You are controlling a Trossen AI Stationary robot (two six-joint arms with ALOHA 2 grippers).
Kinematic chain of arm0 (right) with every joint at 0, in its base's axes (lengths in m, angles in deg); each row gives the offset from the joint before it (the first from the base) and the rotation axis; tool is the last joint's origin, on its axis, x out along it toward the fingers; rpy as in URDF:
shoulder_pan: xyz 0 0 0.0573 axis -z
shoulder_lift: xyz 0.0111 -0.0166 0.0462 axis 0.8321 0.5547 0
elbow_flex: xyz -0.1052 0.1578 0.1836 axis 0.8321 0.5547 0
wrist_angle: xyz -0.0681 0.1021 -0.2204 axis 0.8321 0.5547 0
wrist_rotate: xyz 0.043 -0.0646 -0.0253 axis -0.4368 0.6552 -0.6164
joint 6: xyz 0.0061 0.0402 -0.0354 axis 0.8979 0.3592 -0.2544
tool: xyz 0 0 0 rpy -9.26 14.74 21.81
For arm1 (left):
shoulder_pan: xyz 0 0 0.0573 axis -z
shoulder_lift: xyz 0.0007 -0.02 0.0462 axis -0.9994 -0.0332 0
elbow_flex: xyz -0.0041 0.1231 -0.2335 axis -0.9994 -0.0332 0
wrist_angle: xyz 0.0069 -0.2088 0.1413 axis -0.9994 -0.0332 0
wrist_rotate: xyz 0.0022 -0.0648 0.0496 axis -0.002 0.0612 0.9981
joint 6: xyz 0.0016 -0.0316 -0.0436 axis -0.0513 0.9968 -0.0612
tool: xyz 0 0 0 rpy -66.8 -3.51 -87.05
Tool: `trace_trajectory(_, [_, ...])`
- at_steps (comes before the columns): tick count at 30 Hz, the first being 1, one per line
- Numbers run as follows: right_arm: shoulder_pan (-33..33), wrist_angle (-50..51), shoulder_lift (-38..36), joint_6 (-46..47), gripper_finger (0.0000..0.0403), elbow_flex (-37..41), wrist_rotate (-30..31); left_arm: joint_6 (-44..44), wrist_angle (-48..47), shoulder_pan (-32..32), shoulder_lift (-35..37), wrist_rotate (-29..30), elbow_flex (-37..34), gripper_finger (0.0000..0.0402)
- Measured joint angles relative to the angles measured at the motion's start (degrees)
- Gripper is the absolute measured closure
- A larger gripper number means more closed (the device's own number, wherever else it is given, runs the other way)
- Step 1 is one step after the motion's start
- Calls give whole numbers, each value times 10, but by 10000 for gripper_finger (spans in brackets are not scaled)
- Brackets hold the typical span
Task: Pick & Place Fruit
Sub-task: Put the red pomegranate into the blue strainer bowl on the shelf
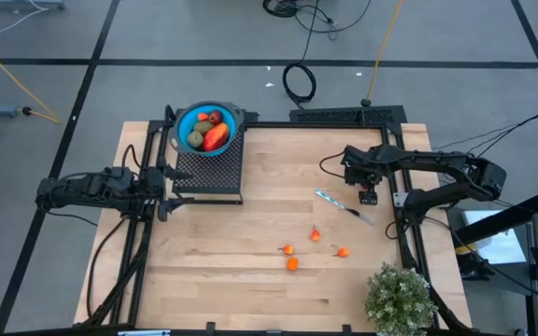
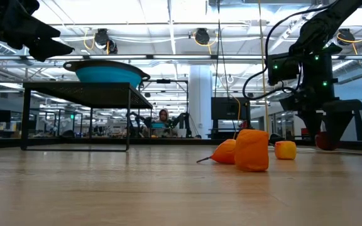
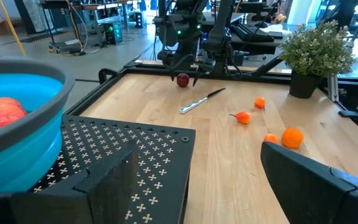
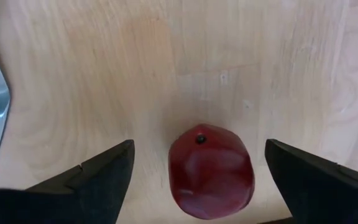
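A dark red fruit [image 4: 211, 171] lies on the wooden table, and my right gripper [image 4: 199, 148] points down over it, open, one finger on each side and neither touching. The left wrist view shows the same fruit [image 3: 183, 79] under that gripper [image 3: 186, 70]. Several tiny orange fruits [image 1: 292, 264] lie scattered near the table's middle. A blue bowl [image 1: 183, 121] on a black perforated rack [image 1: 210, 168] holds a red-orange piece [image 1: 216, 136], a brownish-green oval [image 1: 195, 139] and other fruit. My left gripper [image 1: 177, 183] waits open beside the rack.
A silvery-blue knife [image 1: 343, 205] lies just beside my right gripper, toward the table's middle. A bushy green potted plant [image 1: 400, 297] stands at the near right corner. Black frame rails [image 1: 407, 233] run along the table's sides. Bare wood stretches across the near left part.
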Motion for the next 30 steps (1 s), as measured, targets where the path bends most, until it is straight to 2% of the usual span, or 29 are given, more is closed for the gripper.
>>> trace_trajectory(18, [0, 13, 0, 21, 155, 0, 0, 1, 0, 0, 0, 0, 0, 64])
trace_trajectory(27, [0, 13, 0, 27, 230, 0, 0, 1, 0, 0, 0, 0, 0, 64])
trace_trajectory(30, [0, 13, 0, 52, 236, 0, 0, 1, 0, 0, 0, 0, 0, 64])
